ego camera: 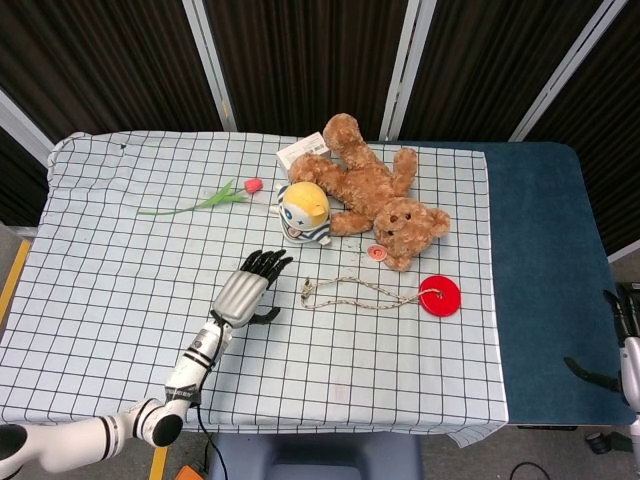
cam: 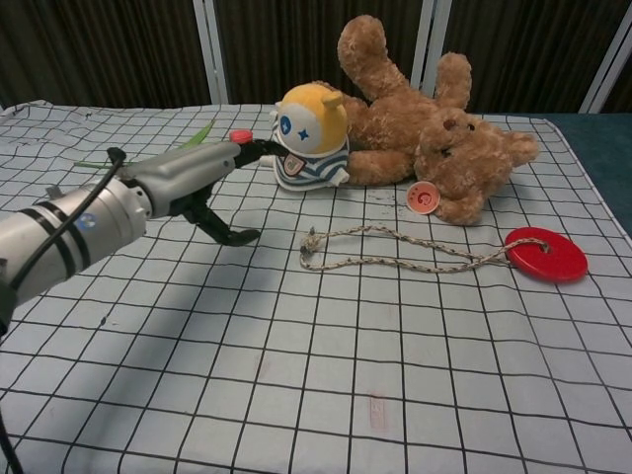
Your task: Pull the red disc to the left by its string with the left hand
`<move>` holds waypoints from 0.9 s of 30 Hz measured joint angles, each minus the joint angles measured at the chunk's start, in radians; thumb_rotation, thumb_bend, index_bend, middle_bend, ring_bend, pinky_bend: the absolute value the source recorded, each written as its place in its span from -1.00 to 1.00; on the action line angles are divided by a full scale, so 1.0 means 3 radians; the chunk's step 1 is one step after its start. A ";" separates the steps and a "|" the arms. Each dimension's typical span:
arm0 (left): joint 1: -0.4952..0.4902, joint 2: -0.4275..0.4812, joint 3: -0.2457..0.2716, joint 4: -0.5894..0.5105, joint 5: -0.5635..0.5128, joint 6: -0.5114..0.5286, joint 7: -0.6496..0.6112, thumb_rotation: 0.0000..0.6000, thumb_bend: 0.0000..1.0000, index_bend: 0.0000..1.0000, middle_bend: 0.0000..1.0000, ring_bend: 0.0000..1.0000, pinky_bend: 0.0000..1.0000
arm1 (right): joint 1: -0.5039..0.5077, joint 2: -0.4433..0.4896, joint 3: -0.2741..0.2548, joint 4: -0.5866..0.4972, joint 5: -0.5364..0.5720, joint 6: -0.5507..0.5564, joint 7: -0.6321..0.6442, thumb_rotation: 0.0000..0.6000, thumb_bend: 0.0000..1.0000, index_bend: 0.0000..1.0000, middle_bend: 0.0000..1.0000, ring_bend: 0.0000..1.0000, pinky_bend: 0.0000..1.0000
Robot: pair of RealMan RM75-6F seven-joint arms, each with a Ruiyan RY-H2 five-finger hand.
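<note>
A white cloth (ego camera: 100, 300) printed with a black grid covers most of the table, leaving a dark blue strip (ego camera: 545, 280) bare at three o'clock. The plush brown teddy bear (ego camera: 375, 190) sprawls on its back at twelve o'clock, a round yellow-headed doll (ego camera: 303, 212) touching its side. The left hand (ego camera: 245, 290), grey-backed with black fingers, hovers over open cloth left of centre, fingers spread and holding nothing. The right hand (ego camera: 622, 345) sits off the table edge at three o'clock; it is open. A braided pale string (ego camera: 360, 295) loops from near the left fingertips rightward to the flat, glossy red disc (ego camera: 440, 297), at four o'clock of the bear. A green-stemmed flower (ego camera: 215, 198) lies at ten o'clock.
</note>
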 measured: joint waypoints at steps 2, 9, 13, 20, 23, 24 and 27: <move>-0.0107 -0.0123 -0.0049 0.0155 -0.0097 -0.0077 0.0006 1.00 -0.34 -0.97 -0.96 -1.00 -1.00 | 0.0003 -0.0006 0.0002 0.0019 0.0018 -0.0021 0.0020 1.00 -0.94 -1.00 -1.00 -1.00 -1.00; -0.0394 -0.0454 -0.0156 0.0637 -0.0305 -0.0245 -0.0017 1.00 -0.34 -0.94 -0.94 -1.00 -1.00 | 0.0004 -0.0011 0.0011 0.0053 0.0029 -0.0034 0.0066 1.00 -0.94 -1.00 -1.00 -1.00 -1.00; -0.0549 -0.0617 -0.0203 0.0859 -0.0402 -0.0330 -0.0045 1.00 -0.34 -0.92 -0.93 -1.00 -1.00 | 0.0003 -0.0010 0.0018 0.0076 0.0045 -0.0046 0.0090 1.00 -0.94 -1.00 -1.00 -1.00 -1.00; -0.0766 -0.0833 -0.0292 0.1036 -0.0500 -0.0405 -0.0159 1.00 -0.35 -0.86 -0.89 -1.00 -1.00 | 0.0004 -0.0013 0.0031 0.0111 0.0086 -0.0081 0.0117 1.00 -0.94 -1.00 -1.00 -1.00 -1.00; -0.0819 -0.0893 -0.0301 0.1122 -0.0524 -0.0421 -0.0165 1.00 -0.35 -0.83 -0.87 -1.00 -1.00 | 0.0002 -0.0013 0.0033 0.0118 0.0089 -0.0084 0.0126 1.00 -0.94 -1.00 -1.00 -1.00 -1.00; -0.0836 -0.0913 -0.0301 0.1163 -0.0535 -0.0430 -0.0162 1.00 -0.35 -0.82 -0.87 -1.00 -1.00 | -0.0001 -0.0011 0.0032 0.0119 0.0088 -0.0080 0.0129 1.00 -0.94 -1.00 -1.00 -1.00 -1.00; -0.0893 -0.0991 -0.0295 0.1325 -0.0567 -0.0461 -0.0147 1.00 -0.34 -0.79 -0.87 -1.00 -1.00 | -0.0012 -0.0008 0.0032 0.0131 0.0095 -0.0075 0.0147 1.00 -0.94 -1.00 -1.00 -1.00 -1.00</move>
